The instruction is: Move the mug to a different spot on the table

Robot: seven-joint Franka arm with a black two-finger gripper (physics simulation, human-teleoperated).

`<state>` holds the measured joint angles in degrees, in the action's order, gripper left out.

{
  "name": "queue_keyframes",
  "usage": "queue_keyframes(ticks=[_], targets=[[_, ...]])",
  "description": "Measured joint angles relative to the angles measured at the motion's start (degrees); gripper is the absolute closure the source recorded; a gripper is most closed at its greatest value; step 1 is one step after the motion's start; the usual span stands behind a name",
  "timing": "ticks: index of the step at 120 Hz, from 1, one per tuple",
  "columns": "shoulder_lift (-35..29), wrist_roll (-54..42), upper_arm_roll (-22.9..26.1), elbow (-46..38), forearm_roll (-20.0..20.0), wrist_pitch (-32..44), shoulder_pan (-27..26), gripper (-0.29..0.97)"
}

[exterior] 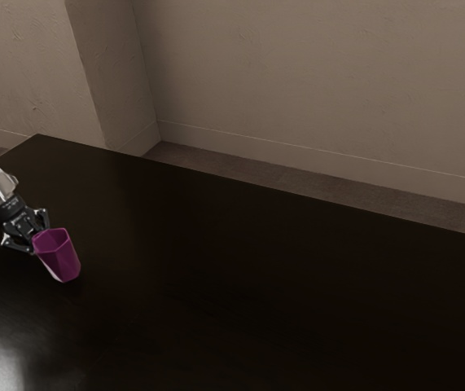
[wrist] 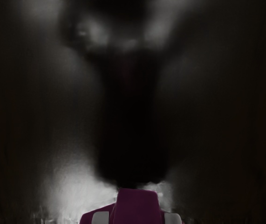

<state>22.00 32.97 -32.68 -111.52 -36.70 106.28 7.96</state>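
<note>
A purple mug (exterior: 59,255) hangs tilted at the exterior view's left, just over the dark table, its open rim turned toward my hand. My black gripper (exterior: 30,234) comes in from the left edge and is shut on the mug at its rim end. In the wrist view the mug (wrist: 137,206) is a purple shape right under the hand, with a pale finger pad (wrist: 100,217) on either side of it. Whether the mug's base touches the table is hard to tell.
The glossy black table (exterior: 256,277) stretches far toward the exterior view's right and front. Its far edge (exterior: 297,194) runs diagonally, with a floor strip and beige wall behind. A wall pillar (exterior: 114,73) stands at the upper left.
</note>
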Motion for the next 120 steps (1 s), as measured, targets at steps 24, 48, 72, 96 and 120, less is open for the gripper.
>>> queue_keyframes(ticks=[24,48,72,96,120], targets=[[-0.91,0.35,2.81,-0.88,-1.67,-4.03,-1.40,0.74],[-1.61,1.11,3.61,-3.26,-2.10,-1.80,-7.54,0.73],[-2.58,2.71,3.99,-6.01,-2.20,1.82,-11.81,0.73],[-2.54,4.66,5.35,-7.90,-4.11,4.83,-13.76,0.73],[-2.53,6.38,8.13,-9.52,-6.24,8.05,-14.83,0.75]])
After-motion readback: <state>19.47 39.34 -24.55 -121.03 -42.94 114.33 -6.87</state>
